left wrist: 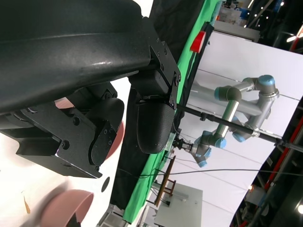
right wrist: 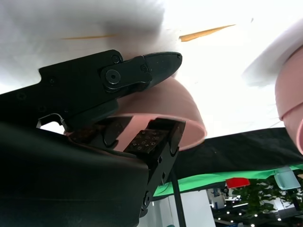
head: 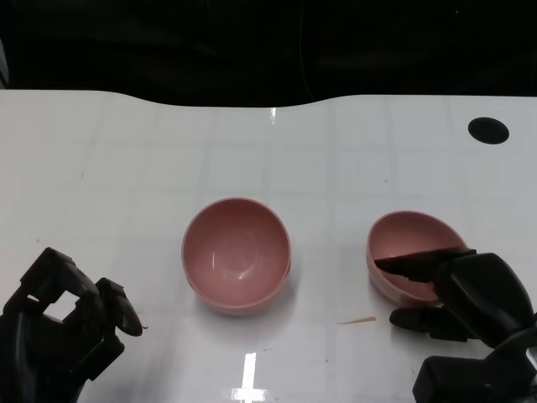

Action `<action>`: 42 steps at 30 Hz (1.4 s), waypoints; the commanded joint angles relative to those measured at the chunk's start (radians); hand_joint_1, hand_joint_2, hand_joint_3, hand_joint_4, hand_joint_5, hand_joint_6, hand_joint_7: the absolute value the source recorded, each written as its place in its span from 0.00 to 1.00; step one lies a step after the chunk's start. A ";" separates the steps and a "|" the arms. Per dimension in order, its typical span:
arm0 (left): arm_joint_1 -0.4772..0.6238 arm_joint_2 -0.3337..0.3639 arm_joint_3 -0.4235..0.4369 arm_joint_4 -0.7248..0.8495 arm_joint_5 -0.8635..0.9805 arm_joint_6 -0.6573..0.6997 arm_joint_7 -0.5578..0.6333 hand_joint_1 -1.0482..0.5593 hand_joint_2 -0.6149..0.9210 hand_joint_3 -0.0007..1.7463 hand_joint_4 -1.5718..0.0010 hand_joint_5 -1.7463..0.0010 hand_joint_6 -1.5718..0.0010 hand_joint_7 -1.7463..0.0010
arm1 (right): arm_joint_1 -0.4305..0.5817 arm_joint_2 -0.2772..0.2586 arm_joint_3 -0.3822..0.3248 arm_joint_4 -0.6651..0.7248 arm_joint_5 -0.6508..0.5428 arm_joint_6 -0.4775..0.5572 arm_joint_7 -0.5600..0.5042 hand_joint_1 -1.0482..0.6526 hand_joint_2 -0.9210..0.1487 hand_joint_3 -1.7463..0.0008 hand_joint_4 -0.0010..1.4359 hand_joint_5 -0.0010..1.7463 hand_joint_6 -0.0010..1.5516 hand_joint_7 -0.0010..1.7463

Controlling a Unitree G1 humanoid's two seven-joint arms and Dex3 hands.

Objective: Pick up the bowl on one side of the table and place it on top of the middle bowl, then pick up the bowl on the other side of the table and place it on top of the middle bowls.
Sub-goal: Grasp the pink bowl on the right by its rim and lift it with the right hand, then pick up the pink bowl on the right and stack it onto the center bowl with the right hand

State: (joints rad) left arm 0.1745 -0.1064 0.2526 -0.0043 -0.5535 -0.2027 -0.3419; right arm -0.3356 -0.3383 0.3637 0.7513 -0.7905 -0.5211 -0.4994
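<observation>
A pink bowl stack [head: 237,254] sits mid-table; a doubled rim on its right side suggests two nested bowls. To its right a third pink bowl [head: 409,239] is tipped up on the table. My right hand [head: 466,306] is closing on its near rim, with fingers [head: 419,263] inside and the thumb underneath. In the right wrist view the same bowl's wall is between the still-open thumb and fingers [right wrist: 156,144], and the middle stack [right wrist: 289,94] shows beyond. My left hand [head: 65,327] rests at the near left with nothing in it, fingers loosely bent.
A thin orange sliver [head: 357,320] lies on the white table [head: 126,168] between the two bowls. A black round hole [head: 488,129] marks the far right. The table's far edge meets a dark backdrop. In the left wrist view other robot arms [left wrist: 236,101] stand beyond the table.
</observation>
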 commanded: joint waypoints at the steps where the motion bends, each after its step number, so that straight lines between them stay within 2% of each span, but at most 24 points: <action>1: 0.005 0.005 0.006 -0.011 0.005 -0.007 0.010 0.70 0.80 0.86 0.38 0.00 0.52 0.00 | -0.024 0.004 0.006 0.048 0.022 -0.049 -0.060 0.48 0.00 0.92 0.74 0.24 0.71 0.05; 2: 0.005 0.004 0.007 -0.011 0.005 -0.008 0.010 0.70 0.80 0.86 0.38 0.00 0.52 0.00 | -0.028 0.005 0.008 0.060 0.024 -0.060 -0.075 0.50 0.00 0.93 0.66 0.48 0.77 0.04; 3: 0.005 0.004 0.007 -0.010 0.004 -0.008 0.010 0.70 0.80 0.86 0.38 0.00 0.52 0.00 | -0.034 0.009 0.007 0.077 0.028 -0.079 -0.099 0.51 0.00 0.93 0.62 0.57 0.79 0.03; 4: 0.005 0.003 0.007 -0.010 0.004 -0.008 0.010 0.70 0.80 0.86 0.38 0.00 0.52 0.00 | -0.038 0.011 0.007 0.091 0.031 -0.092 -0.115 0.54 0.00 0.88 0.60 0.71 0.84 0.05; 5: 0.004 0.003 0.008 -0.009 0.002 -0.008 0.009 0.70 0.80 0.86 0.38 0.00 0.52 0.00 | -0.044 0.016 0.005 0.109 0.036 -0.113 -0.142 0.56 0.00 0.85 0.60 0.76 0.86 0.06; 6: 0.004 0.002 0.008 -0.008 0.001 -0.008 0.008 0.70 0.80 0.86 0.38 0.00 0.52 0.00 | -0.049 0.020 0.005 0.124 0.038 -0.131 -0.165 0.57 0.03 0.78 0.60 0.79 0.86 0.12; 8: 0.003 0.002 0.008 -0.007 0.001 -0.010 0.006 0.70 0.80 0.86 0.38 0.00 0.52 0.00 | -0.060 0.022 0.006 0.144 0.039 -0.156 -0.192 0.58 0.12 0.64 0.59 0.83 0.70 0.43; 9: 0.002 0.002 0.008 -0.006 0.002 -0.011 0.007 0.70 0.80 0.86 0.38 0.00 0.52 0.00 | -0.064 0.022 0.006 0.149 0.042 -0.166 -0.195 0.58 0.15 0.60 0.58 0.87 0.64 0.53; 12: 0.000 0.004 0.010 -0.001 0.000 -0.011 0.004 0.70 0.80 0.86 0.38 0.00 0.52 0.00 | -0.071 0.020 0.001 0.148 0.060 -0.188 -0.184 0.56 0.17 0.56 0.55 0.93 0.56 0.65; 16: 0.000 0.003 0.009 -0.002 0.008 -0.011 0.011 0.70 0.80 0.86 0.38 0.00 0.52 0.00 | -0.075 0.015 -0.002 0.128 0.077 -0.212 -0.180 0.55 0.20 0.52 0.52 0.99 0.52 0.76; 20: -0.003 0.000 0.009 0.002 0.009 -0.015 0.010 0.70 0.80 0.86 0.37 0.00 0.52 0.00 | -0.079 0.005 -0.012 0.080 0.082 -0.217 -0.171 0.55 0.26 0.47 0.52 1.00 0.47 0.85; 23: -0.002 0.001 0.009 0.004 0.007 -0.017 0.003 0.70 0.80 0.86 0.37 0.00 0.52 0.00 | -0.083 -0.001 -0.022 0.042 0.087 -0.215 -0.148 0.56 0.34 0.41 0.52 1.00 0.48 0.83; 25: -0.002 0.001 0.009 0.004 0.006 -0.018 0.001 0.70 0.80 0.87 0.37 0.00 0.52 0.00 | -0.081 -0.001 -0.028 0.030 0.090 -0.213 -0.137 0.56 0.35 0.39 0.52 1.00 0.49 0.82; 30: -0.001 -0.006 0.008 -0.002 0.018 -0.016 0.019 0.70 0.79 0.87 0.37 0.00 0.51 0.00 | -0.097 -0.005 -0.047 -0.031 0.118 -0.208 -0.078 0.56 0.33 0.40 0.51 1.00 0.50 0.79; 33: -0.003 -0.006 0.009 -0.001 0.013 -0.011 0.017 0.70 0.78 0.88 0.37 0.00 0.51 0.00 | -0.129 -0.005 -0.052 -0.071 0.117 -0.227 -0.064 0.54 0.32 0.40 0.57 0.96 0.54 0.75; 42: -0.004 -0.005 0.010 0.005 0.009 -0.012 0.010 0.70 0.79 0.88 0.37 0.00 0.51 0.00 | -0.176 0.010 -0.044 -0.154 0.111 -0.241 0.012 0.52 0.34 0.36 0.60 0.93 0.51 0.81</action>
State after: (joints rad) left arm 0.1719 -0.1159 0.2586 -0.0027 -0.5450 -0.2064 -0.3344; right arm -0.4945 -0.3244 0.3197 0.6212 -0.6914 -0.7551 -0.5024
